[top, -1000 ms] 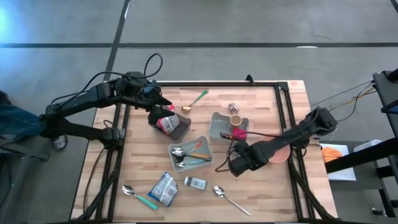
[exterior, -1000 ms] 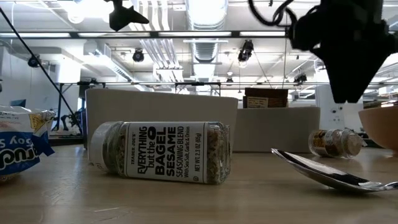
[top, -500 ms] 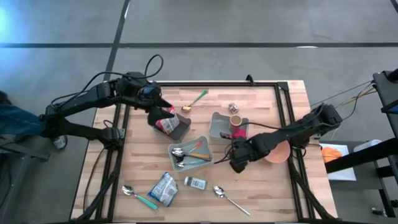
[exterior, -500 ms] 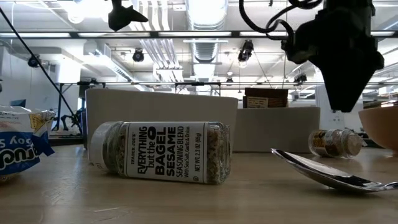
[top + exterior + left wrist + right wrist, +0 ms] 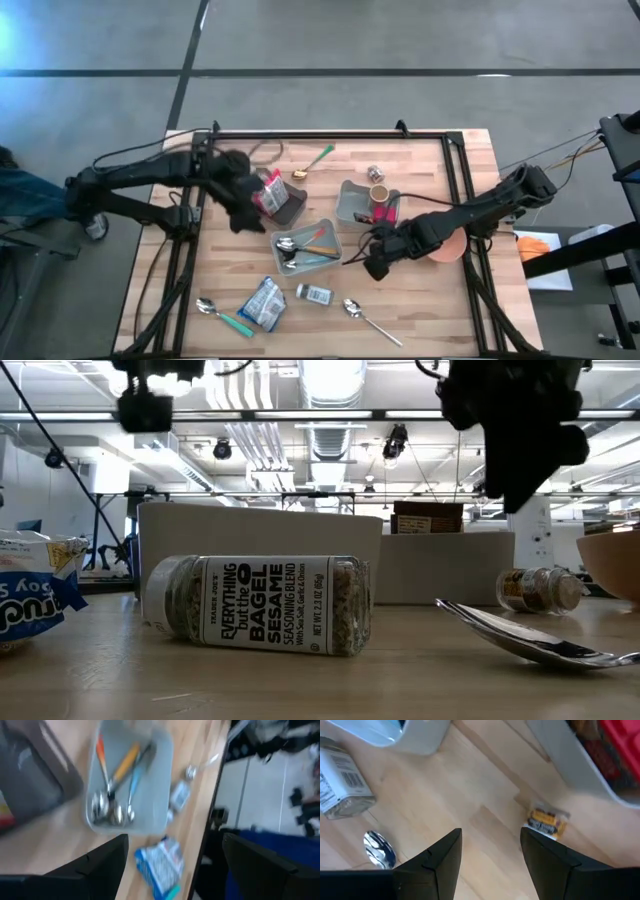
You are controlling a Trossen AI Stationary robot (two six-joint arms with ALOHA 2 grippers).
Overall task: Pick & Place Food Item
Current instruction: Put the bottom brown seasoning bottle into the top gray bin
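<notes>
Overhead, right pincer (image 5: 371,268) open above small glass jar (image 5: 546,822)

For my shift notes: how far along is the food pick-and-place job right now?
Done, apparently: a red-and-white packet lies in the dark tray. In hand: nothing; the right hand hovers open near a small yellow-labelled jar, and the left hand is open too. Left: grasping and placing that item.

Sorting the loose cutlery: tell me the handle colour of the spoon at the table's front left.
Green, best seen in the high view: spoon.
</notes>
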